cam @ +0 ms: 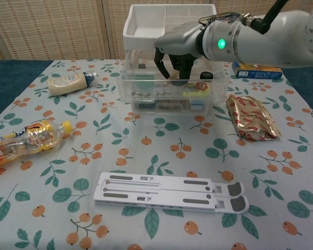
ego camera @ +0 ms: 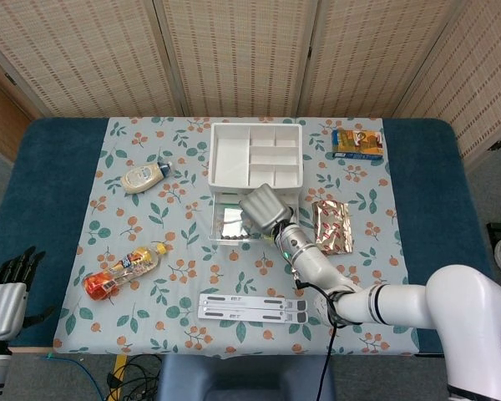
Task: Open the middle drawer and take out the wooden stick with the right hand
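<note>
**Drawer unit with right hand inside the middle drawer**

Writing: none legible to me. Printed labels show on the orange-drink bottle, the pale sauce bottle and the blue-and-orange box, but their text is too small to read.

Item 1, drawer unit: white, with a compartmented tray on top and clear drawers below. I see the middle drawer pulled out toward me, small dark items along its front edge.

Item 2, wooden stick: I cannot pick it out in either view; my own hand covers that part of the drawer, so its position and long axis cannot be given.

Item 3, right hand: reaches down into the open drawer, fingers curled downward and close together. Whether they clamp anything I cannot tell.

Item 4, left hand: at the near-left edge of the head view, off the cloth, dark fingers apart, holding nothing.

Other stock: foil snack packet right of the unit; white folding stand lying flat near the front.
</note>
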You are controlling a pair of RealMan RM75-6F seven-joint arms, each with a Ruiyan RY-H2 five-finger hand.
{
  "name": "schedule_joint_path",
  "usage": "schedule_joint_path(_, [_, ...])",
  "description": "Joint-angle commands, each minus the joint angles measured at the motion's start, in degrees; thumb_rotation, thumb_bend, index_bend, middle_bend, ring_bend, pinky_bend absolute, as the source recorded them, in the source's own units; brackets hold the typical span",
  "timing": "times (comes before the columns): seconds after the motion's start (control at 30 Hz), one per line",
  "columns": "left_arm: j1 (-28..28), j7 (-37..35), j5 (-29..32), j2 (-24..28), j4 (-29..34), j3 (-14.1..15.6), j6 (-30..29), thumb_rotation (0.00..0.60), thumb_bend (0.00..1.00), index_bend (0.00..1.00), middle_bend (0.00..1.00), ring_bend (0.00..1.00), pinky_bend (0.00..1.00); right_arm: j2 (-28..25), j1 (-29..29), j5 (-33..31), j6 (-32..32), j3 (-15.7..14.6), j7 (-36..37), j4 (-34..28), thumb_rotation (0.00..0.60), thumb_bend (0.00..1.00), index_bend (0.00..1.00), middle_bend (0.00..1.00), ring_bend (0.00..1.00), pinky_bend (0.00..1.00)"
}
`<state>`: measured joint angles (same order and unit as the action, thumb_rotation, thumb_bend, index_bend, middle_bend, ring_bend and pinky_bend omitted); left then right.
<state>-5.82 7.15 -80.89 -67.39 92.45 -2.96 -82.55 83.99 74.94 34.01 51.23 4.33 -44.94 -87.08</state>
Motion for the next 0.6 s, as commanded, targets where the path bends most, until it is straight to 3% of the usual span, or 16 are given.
schedule_joint_path(0.03, [0.0,-0.1,0.0,0.0,-0.1,0.0,0.0,0.600,0.14,0.10,0.07,0.10,0.11,0.1,-0.2,0.2,0.0,0.1,0.0,0.1,0.600,0.42,0.55,0.99,1.00,1.00])
schedule_joint_path(0.6, [0.1,0.0,-0.2,0.1,0.2,0.0,-0.2,0.600,0.14,0.10,0.07,0.10,0.11,-3.8,-3.2,5.9,2.4,3.9,5.3,-6.4,0.600,0.47,0.58,1.00,1.00,1.00])
